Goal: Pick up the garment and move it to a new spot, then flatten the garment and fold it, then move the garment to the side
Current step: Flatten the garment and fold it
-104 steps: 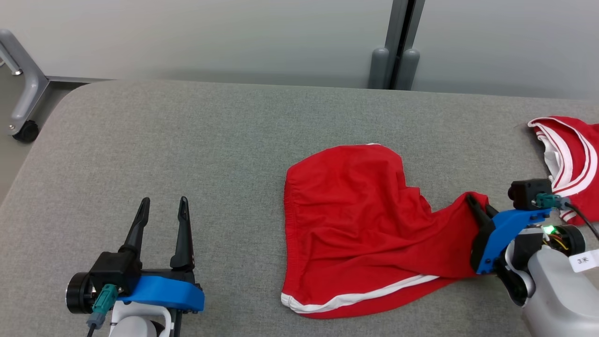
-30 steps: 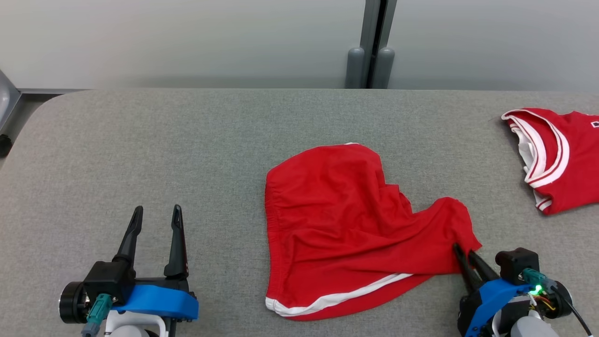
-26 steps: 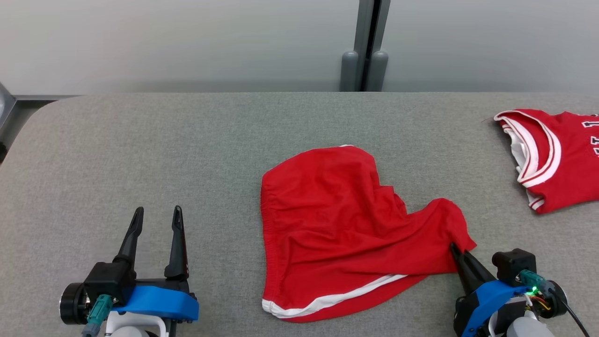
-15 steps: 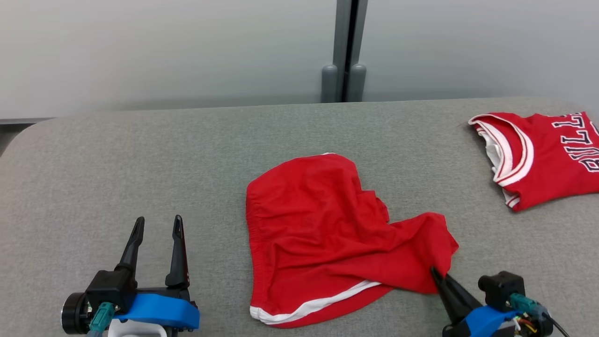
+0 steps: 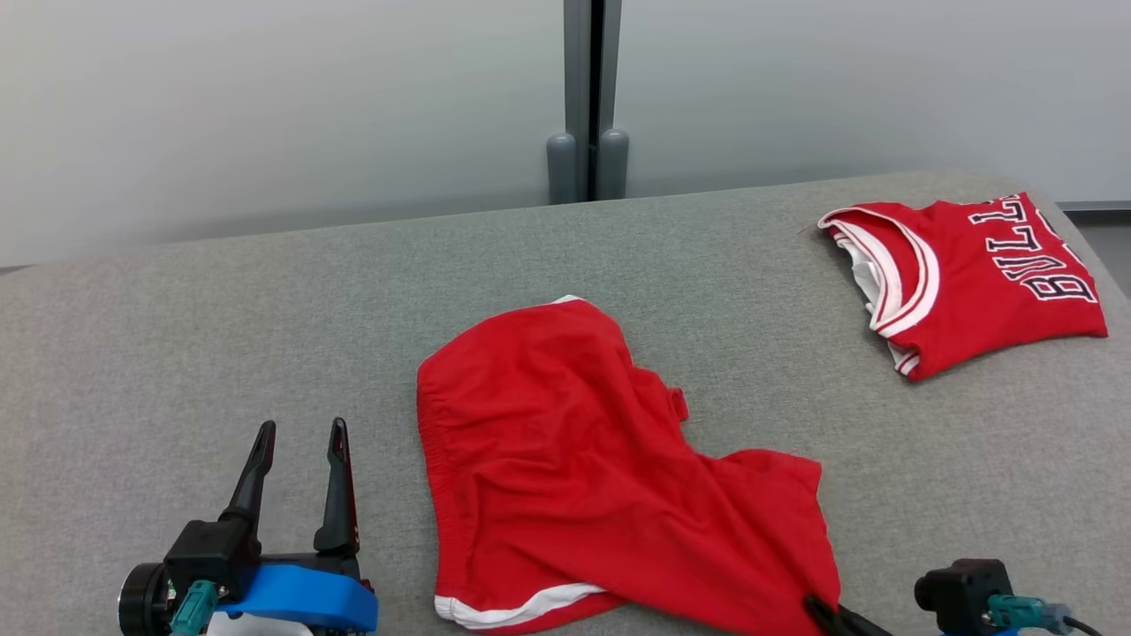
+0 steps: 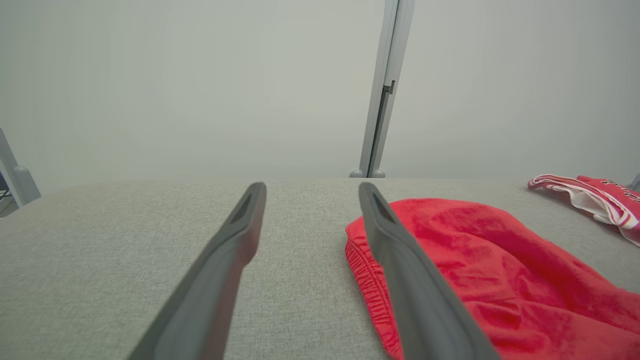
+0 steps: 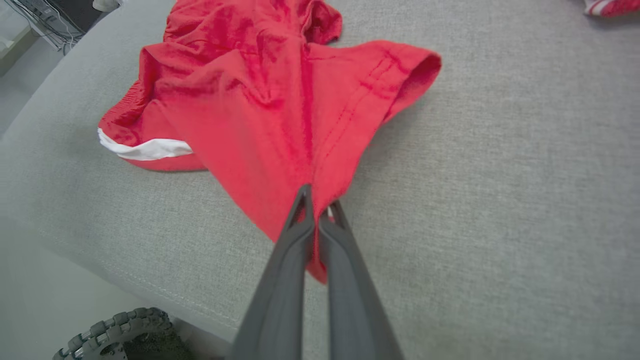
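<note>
Near right, the right gripper (image 7: 318, 202) is pinched tight on the near corner of the red shorts (image 5: 574, 468), which lie rumpled in the middle of the grey table (image 5: 221, 309). Near left, the left gripper (image 5: 299, 431) stands parted, empty. Far right lies a red jersey (image 5: 963, 274).

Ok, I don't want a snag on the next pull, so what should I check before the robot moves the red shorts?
1. Right gripper has its jaws shut on an edge of the red shorts: ok.
2. Left gripper has its jaws open, apart from the shorts: ok.
3. Shorts lying flat: not ok, creased and folded over.
4. Jersey apart from the shorts: ok.
5. How many fabric layers are pinched: cannot tell.
</note>
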